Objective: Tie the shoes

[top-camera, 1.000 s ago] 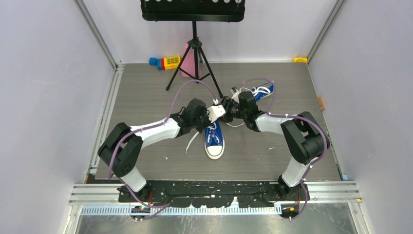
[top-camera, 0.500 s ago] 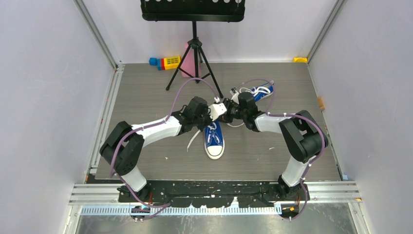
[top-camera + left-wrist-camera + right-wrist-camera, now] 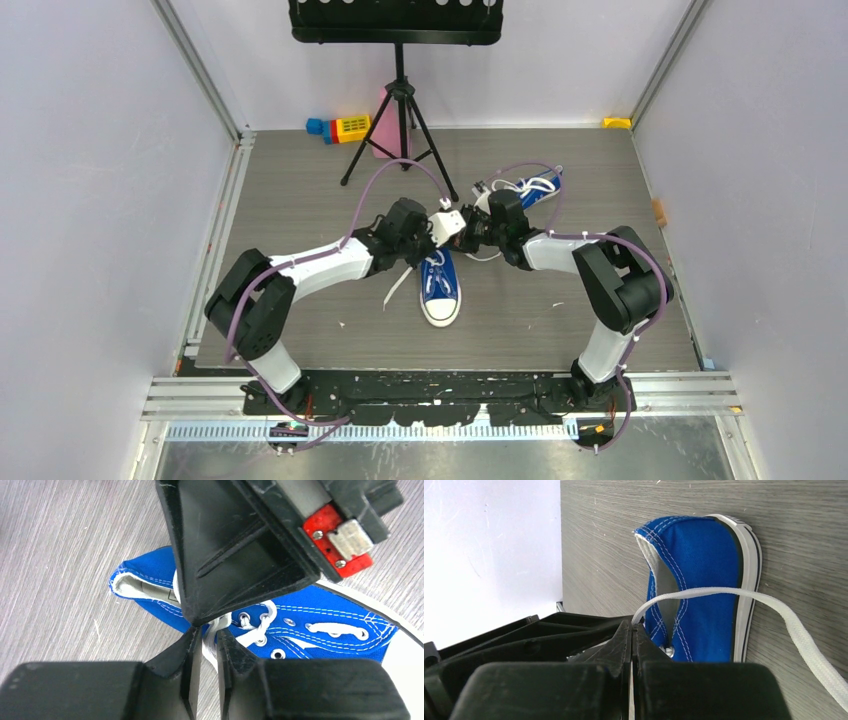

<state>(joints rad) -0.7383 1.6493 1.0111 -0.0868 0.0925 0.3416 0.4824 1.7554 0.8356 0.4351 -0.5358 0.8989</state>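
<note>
No text, brand, number or sign can be read in any view. The closest thing is a short row of small dark marks on the white sole rim of the shoe (image 3: 704, 580), seen beyond the right pincer (image 3: 632, 627) and up to its right. It may be a heel stamp, but it is too small and blurred to make out.

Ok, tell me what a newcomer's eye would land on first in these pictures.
Both arms meet at mid-table, left tool and right tool nearly touching above the heel end of a blue sneaker. The right tool pinches a long white lace that arcs across its heel. A black tripod stand rises at the far edge.
</note>
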